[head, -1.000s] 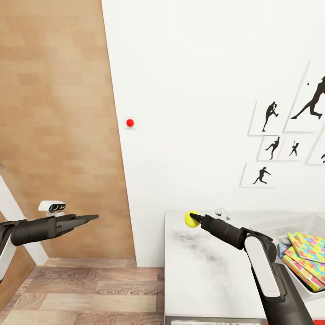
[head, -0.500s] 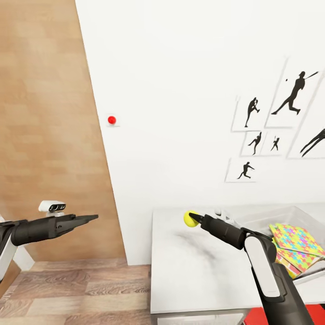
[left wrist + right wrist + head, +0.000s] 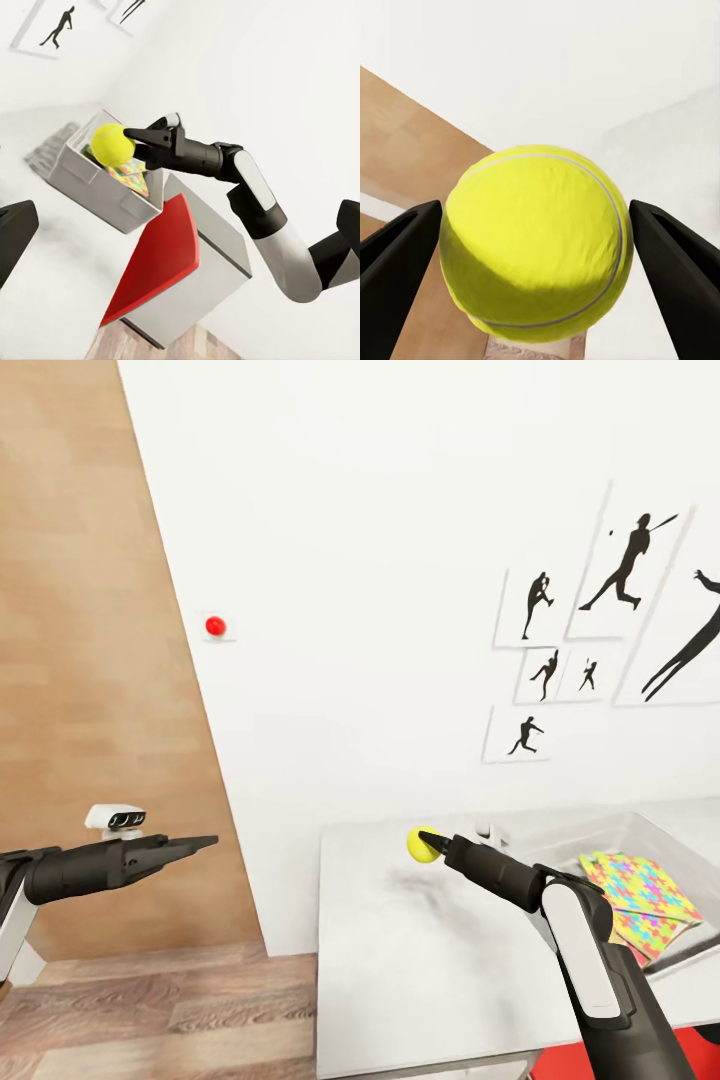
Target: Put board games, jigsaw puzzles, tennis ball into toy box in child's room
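My right gripper point(image 3: 428, 844) is shut on the tennis ball point(image 3: 420, 845), a fuzzy yellow-green ball held a little above the table point(image 3: 420, 960) near its far left part. In the right wrist view the ball point(image 3: 534, 244) sits between both dark fingers. To the right stands the light-grey toy box point(image 3: 600, 828), with the multicoloured jigsaw puzzles point(image 3: 640, 890) lying tilted inside it. The left wrist view has the ball point(image 3: 111, 144) in front of the toy box point(image 3: 94, 187). My left gripper point(image 3: 205, 843) hangs open and empty over the floor, left of the table.
A white wall with black sports-silhouette pictures point(image 3: 630, 560) and a red round button point(image 3: 215, 626) rises behind the table. A wood-panelled surface point(image 3: 80, 660) stands at the left, above wood-plank floor point(image 3: 150, 1010). A red panel point(image 3: 157, 259) sits under the table.
The whole head view has slid left, so the camera has turned right and more of the toy box shows. Both arms keep their pose, and the ball stays gripped.
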